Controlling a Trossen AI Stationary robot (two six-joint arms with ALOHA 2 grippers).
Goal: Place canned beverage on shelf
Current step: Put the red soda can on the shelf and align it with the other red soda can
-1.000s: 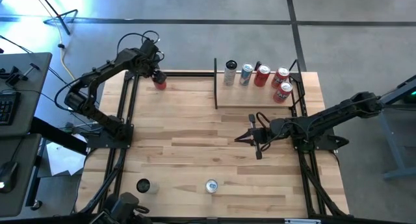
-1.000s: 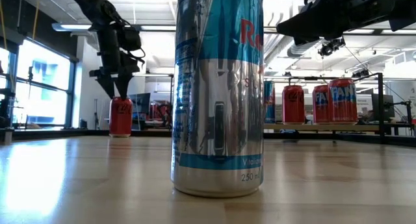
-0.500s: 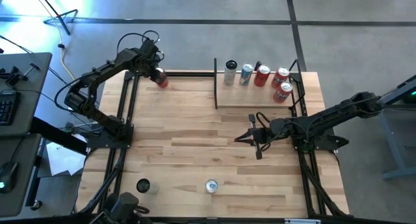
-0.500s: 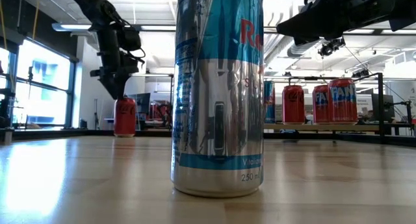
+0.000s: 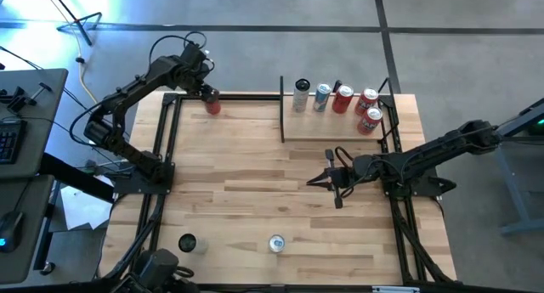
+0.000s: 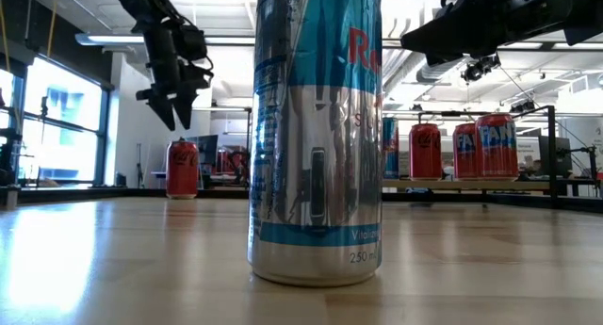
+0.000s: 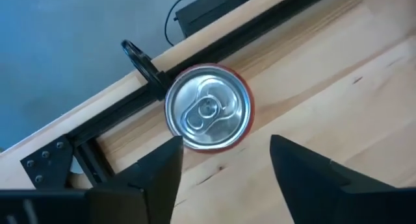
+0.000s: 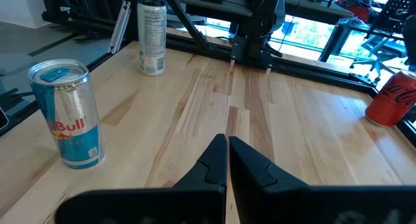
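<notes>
Eight cans in all, by my count. Five stand on the shelf (image 5: 340,127), a small light-wood board with thin black posts at the far right of the bench (image 5: 255,183): one white, one blue-and-silver and three red. A red cola can (image 5: 212,105) stands alone at the far left edge, upright on the planks. Two more sit at the near edge: a dark-topped can (image 5: 187,243) and a blue-and-silver can (image 5: 276,243).

The left gripper (image 6: 175,106) hangs just above the red cola can, fingers spread apart and clear of it. The left wrist view looks straight down on its shiny round lid and pull tab, with a black frame rail running just beside it, which the low view cannot show. The right gripper (image 5: 311,182) hovers mid-bench in front of the shelf, its fingers pressed together on nothing.

From bench height the blue-and-silver can fills the middle, smooth glossy metal, hiding part of the shelf row.
</notes>
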